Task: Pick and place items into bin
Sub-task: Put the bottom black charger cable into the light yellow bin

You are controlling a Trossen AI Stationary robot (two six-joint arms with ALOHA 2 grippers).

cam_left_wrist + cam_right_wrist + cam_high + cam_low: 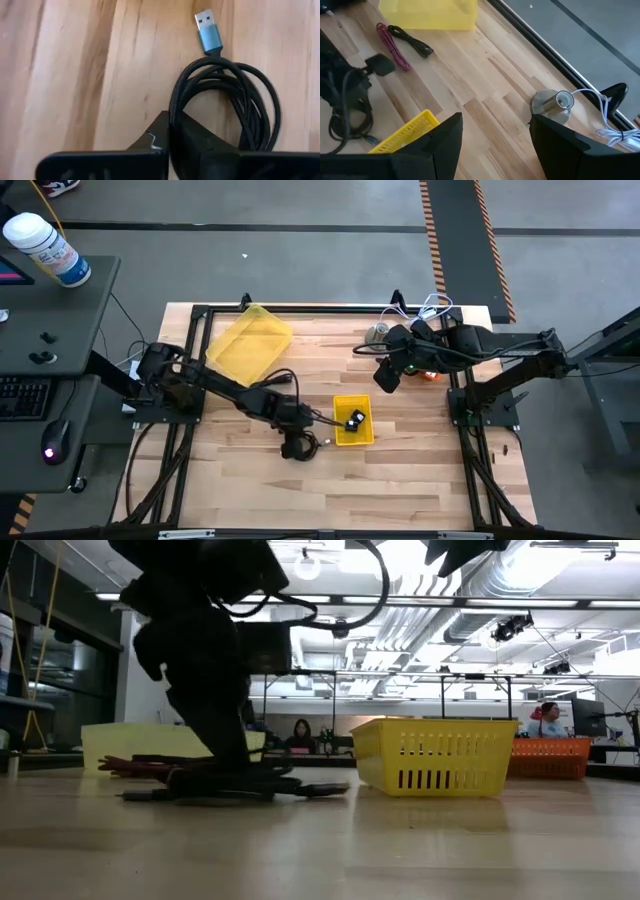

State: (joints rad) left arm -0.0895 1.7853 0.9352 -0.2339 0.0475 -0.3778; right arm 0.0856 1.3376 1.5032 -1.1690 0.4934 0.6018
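The coiled black cable (235,95), with a blue USB plug (207,31), lies on the wooden table just left of the small yellow bin (352,421). My left gripper (172,134) is down on the coil (298,448), shut on it. Two black blocks sit in the bin. The red cable (392,46) lies on the table near the large yellow tray (427,12). My right gripper (495,137) hangs open above the table (388,372), right of the bin and holding nothing. No white packets show. My left gripper pinches several strands of the cable's coil (174,117) between its two fingers, on the side away from the plug. It comes from above, pointing down. The coil lies flat and slack on the table (230,786).
A metal lamp socket stands near the table's far right corner, beside loose white cords (432,307). The large yellow tray (250,340) takes up the far left. Bare wood lies along the near edge. People and an orange basket (550,755) show beyond the table.
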